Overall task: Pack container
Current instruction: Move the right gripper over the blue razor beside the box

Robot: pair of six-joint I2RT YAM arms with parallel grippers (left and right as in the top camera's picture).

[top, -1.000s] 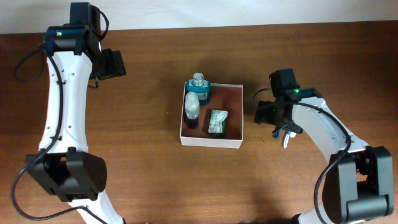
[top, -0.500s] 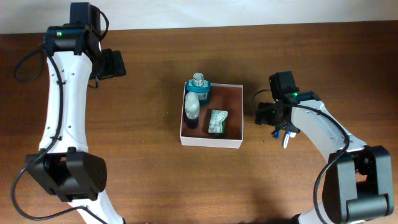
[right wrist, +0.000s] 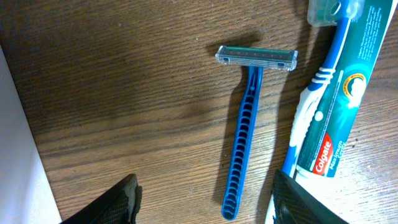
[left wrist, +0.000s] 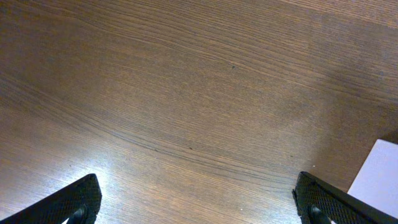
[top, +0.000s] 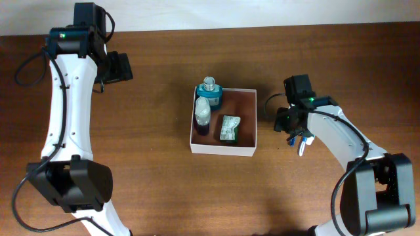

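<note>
Right gripper (right wrist: pixel 208 196): jaws stood partly apart, low over the worktop (top: pixel 151 164), with nothing in their hold; the end of a razor's handle lay between the two fingers (right wrist: pixel 127 198), and as far as I could see it touched neither

Razor (right wrist: pixel 244 134): a blue disposable one, flat on the wood; its head pointed away from the gripper

Toothpaste tube (right wrist: pixel 329 124): teal and white, marked Colgate; it lay just beside the razor, roughly alongside it

Container (top: pixel 223 149): sat near the middle of the worktop, open top upward; near the right gripper, its white wall showing at the edge of the right wrist view

Inside the container: a teal bottle with a clear cap (top: pixel 209 92) at the far corner, up against the rim; a dark bottle with a white cap (top: pixel 203 117) just beside it; a green packet (top: pixel 229 128) next to that, with reddish-brown floor bare on the other side

Left gripper (left wrist: pixel 199 199): spread as wide as it went and empty; it hung over bare wood at the far side, apart from the container
</note>
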